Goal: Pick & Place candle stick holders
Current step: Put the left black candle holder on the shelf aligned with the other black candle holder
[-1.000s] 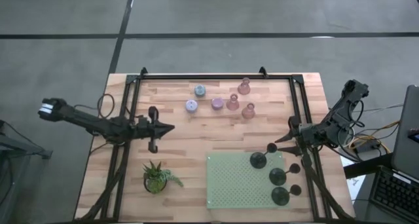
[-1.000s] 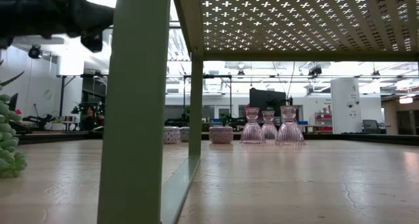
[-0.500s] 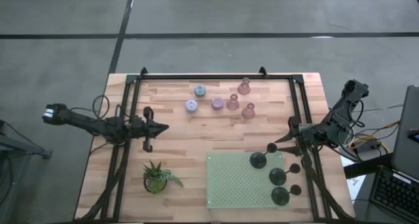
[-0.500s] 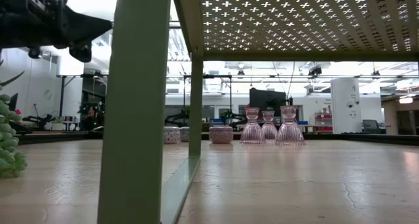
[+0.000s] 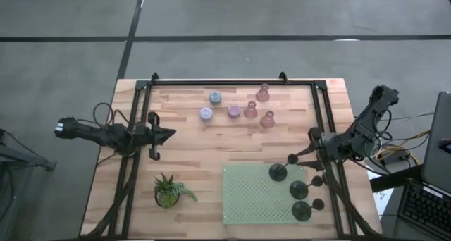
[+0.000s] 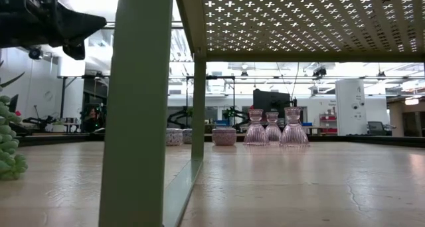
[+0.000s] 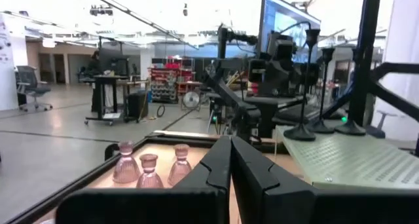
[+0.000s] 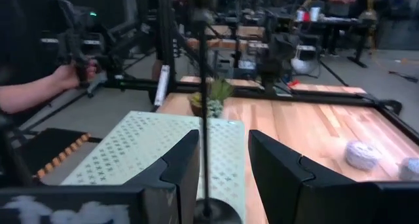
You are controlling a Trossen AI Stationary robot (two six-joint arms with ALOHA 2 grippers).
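At the green perforated tray's (image 5: 246,195) right edge, the right gripper (image 5: 299,156) has its fingers spread around a black holder's (image 5: 278,172) thin stem, loose enough, I reckon, to topple it onto its neighbours.

Left gripper (image 5: 171,133) over bare table (image 5: 190,156), black holders (image 5: 299,190) on green rack (image 5: 246,199), right gripper (image 5: 299,156) beside.

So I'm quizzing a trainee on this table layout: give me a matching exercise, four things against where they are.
Things:
1. black holders
2. pink holders
3. potted plant
4. left gripper

Places:
A. on the bare wood at the table's far side
B. over the table's left part, fingers shut
C. on the green perforated shelf
D. near the table's near-left corner

Pairs: 1-C, 2-A, 3-D, 4-B
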